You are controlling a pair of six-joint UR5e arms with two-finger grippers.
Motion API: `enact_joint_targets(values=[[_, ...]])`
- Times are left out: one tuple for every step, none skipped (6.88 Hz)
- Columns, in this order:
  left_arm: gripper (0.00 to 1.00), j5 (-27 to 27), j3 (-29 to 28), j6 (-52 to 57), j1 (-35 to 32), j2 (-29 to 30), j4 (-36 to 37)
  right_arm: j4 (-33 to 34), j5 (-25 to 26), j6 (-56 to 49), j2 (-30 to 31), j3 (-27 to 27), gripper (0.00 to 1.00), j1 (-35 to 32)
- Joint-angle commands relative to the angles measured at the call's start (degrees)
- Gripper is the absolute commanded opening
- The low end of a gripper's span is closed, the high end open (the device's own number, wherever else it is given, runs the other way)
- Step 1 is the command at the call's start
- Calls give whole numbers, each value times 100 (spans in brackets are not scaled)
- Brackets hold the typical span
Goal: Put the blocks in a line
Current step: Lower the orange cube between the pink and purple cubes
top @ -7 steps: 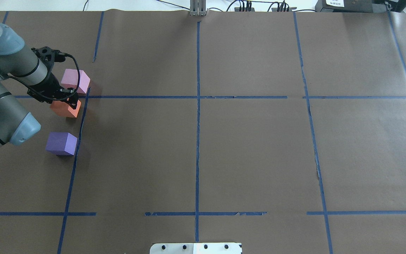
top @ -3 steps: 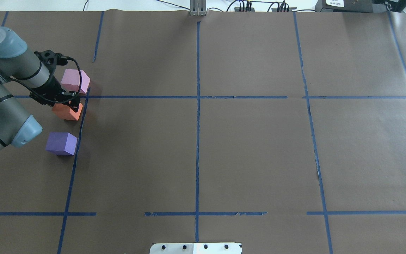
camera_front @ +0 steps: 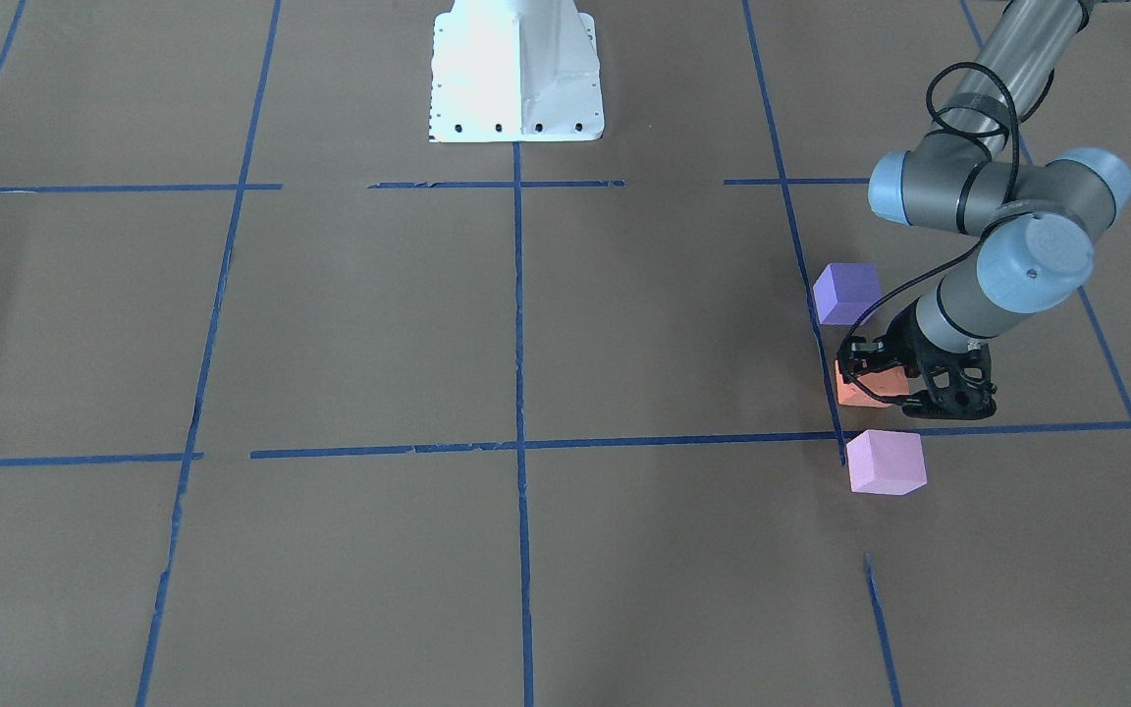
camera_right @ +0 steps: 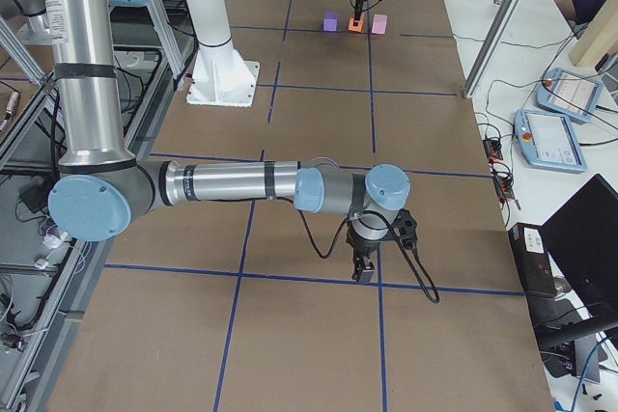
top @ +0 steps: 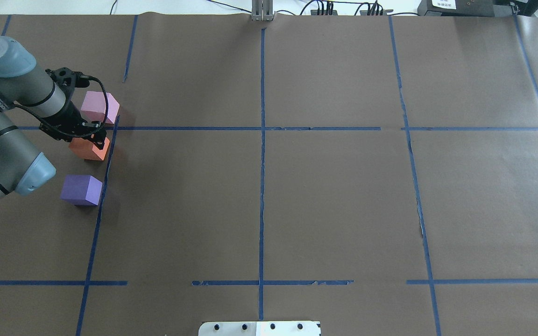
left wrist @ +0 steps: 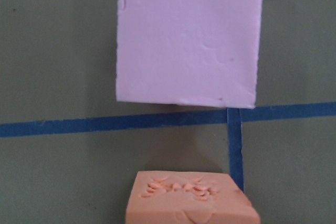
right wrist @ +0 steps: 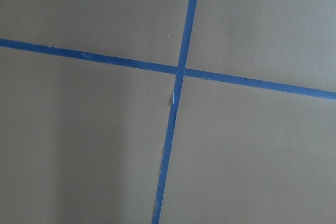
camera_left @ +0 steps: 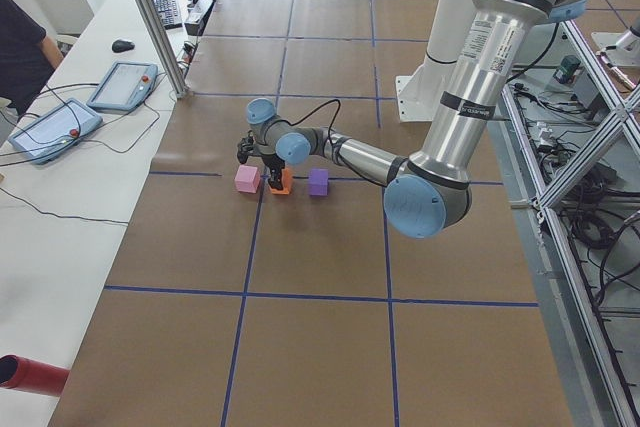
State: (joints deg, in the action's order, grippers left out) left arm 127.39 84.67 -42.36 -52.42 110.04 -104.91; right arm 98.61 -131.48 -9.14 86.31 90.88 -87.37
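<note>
Three blocks stand in a rough column at the table's left side in the overhead view: the pale pink block (top: 98, 106) farthest, the orange block (top: 89, 149) in the middle, the purple block (top: 81, 189) nearest. My left gripper (top: 92, 135) is opening around the orange block (camera_front: 860, 391), low at the table. In the left wrist view the orange block (left wrist: 191, 203) sits at the bottom edge with the pink block (left wrist: 189, 38) beyond a blue tape line. My right gripper (camera_right: 364, 275) shows only in the exterior right view, low over the table far from the blocks; I cannot tell its state.
Blue tape lines (top: 262, 128) divide the brown paper table into squares. The white robot base (camera_front: 514, 69) stands at the table's middle edge. Operator tablets (camera_left: 120, 85) and a red cylinder (camera_left: 30, 375) lie on the white bench beside the table.
My left gripper has carried the orange block slightly toward the purple block and down, then almost stopped. The pink and purple blocks have not moved.
</note>
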Motion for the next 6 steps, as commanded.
enact_joint_targets(values=[[93,5,-11,0,-5,0,-3,0,0,0,0,0,100,0],[99,5,-11,0,3,-9,-3,0,0,0,0,0,100,0],[99,48,-11,8,3,-9,-29,0,0,0,0,0,100,0],[100,40,6,9,-5,-17,-38,0,0,0,0,0,100,0],[100,40,67,-9,-32,-26,-38,0,0,0,0,0,100,0],[100,14,250,8,-75,-70,-21,0,0,0,0,0,100,0]])
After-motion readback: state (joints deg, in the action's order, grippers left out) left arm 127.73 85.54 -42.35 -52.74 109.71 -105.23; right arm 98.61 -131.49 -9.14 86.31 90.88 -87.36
